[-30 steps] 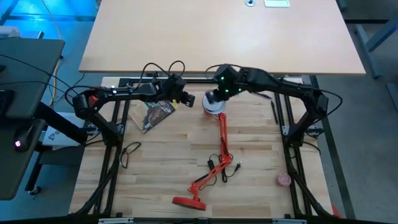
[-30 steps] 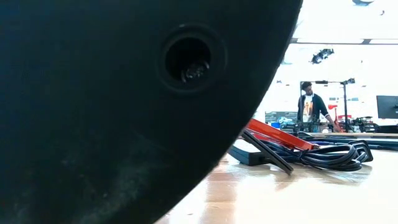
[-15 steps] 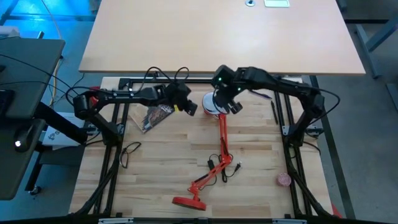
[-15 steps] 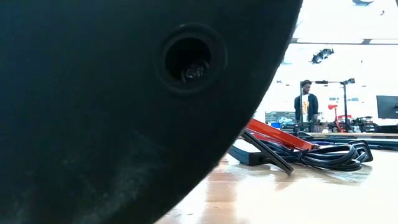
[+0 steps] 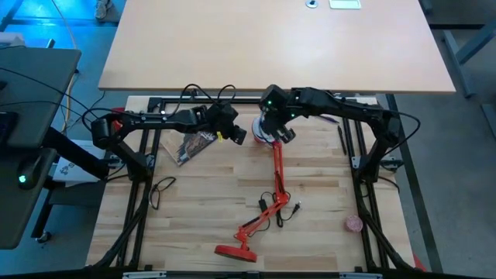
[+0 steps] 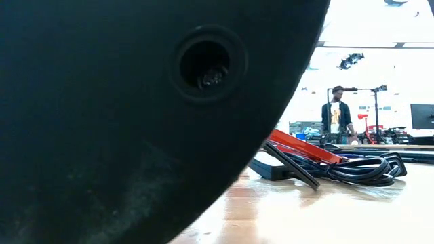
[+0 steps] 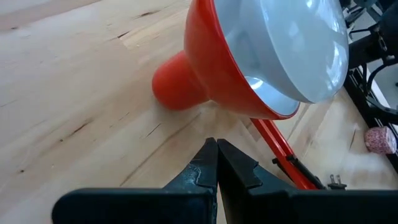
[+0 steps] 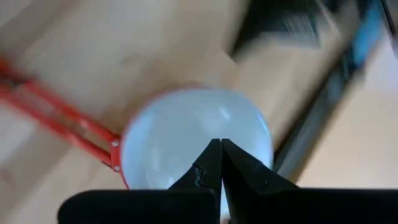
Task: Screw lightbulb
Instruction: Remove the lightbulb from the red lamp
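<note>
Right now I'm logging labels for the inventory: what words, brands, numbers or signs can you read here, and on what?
None can be read.
Printed packet on the table, under the left arm: graphics show, any lettering too small to read.
Red lamp: no label visible on its shade or arm.
White card on the far desk: blank at this size.
Person's shirt in the room beyond: nothing legible.

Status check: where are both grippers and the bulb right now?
Left gripper shut, empty, beside the lamp shade. Right gripper shut, above the shade. Bulb not distinguishable. Nothing in the way.
</note>
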Tool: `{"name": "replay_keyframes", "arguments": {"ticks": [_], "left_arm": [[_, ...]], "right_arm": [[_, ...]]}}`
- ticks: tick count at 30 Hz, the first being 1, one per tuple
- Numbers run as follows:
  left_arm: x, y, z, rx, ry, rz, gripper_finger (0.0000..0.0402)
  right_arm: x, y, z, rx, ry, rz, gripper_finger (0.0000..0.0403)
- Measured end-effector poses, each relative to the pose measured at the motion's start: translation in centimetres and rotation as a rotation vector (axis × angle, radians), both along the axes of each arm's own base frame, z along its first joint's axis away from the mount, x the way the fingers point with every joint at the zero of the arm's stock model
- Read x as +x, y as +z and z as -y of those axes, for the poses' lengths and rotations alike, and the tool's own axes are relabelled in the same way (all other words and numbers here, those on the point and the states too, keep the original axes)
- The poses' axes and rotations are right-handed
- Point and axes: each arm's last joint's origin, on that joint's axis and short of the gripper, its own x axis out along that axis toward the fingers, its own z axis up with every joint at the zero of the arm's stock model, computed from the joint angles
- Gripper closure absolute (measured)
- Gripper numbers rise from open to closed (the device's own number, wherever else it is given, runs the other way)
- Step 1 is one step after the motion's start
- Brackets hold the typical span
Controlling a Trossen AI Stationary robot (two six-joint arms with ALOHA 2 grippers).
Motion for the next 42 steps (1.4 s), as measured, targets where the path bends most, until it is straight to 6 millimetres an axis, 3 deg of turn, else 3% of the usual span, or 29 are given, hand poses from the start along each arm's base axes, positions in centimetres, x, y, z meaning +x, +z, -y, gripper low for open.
{"name": "replay_keyframes", "arguments": {"ticks": [4, 7, 11, 13, 18, 25, 32, 42], "left_arm": [[0.0, 0.0, -0.1, 0.000, 0.004, 0.000, 0.0402], [-0.1, 0.0, -0.2, 0.009, 0.033, -0.005, 0.0402], [-0.1, 0.0, -0.2, 0.017, 0.064, -0.006, 0.0402], [-0.1, 0.0, -0.3, 0.019, 0.088, -0.006, 0.0402], [-0.1, 0.0, -0.3, 0.024, 0.108, -0.015, 0.0402], [-0.4, -0.3, 0.0, 0.138, 0.243, -0.100, 0.0402], [-0.1, -0.3, 1.0, 0.186, 0.267, -0.111, 0.0402], [0.8, -1.7, 2.1, 0.194, 0.245, -0.154, 0.0402]], "right_arm": [[-0.5, 0.3, 1.2, 0.143, -0.595, 0.085, 0.0403], [-1.8, 1.2, 1.6, 0.437, -1.035, 0.181, 0.0403], [-2.7, 1.3, 1.8, 0.838, -1.475, 0.149, 0.0403], [-2.5, 0.9, 1.9, 0.965, -1.615, 0.136, 0.0403], [-1.5, 1.5, 2.2, 1.184, -1.811, 0.249, 0.0403], [-1.2, 1.0, 1.9, 1.316, -2.129, 0.262, 0.0403], [0.1, -0.7, 1.3, 1.306, -2.289, 0.276, 0.0403], [-0.2, -1.1, 1.6, 1.222, -2.353, 0.332, 0.0403]]}}
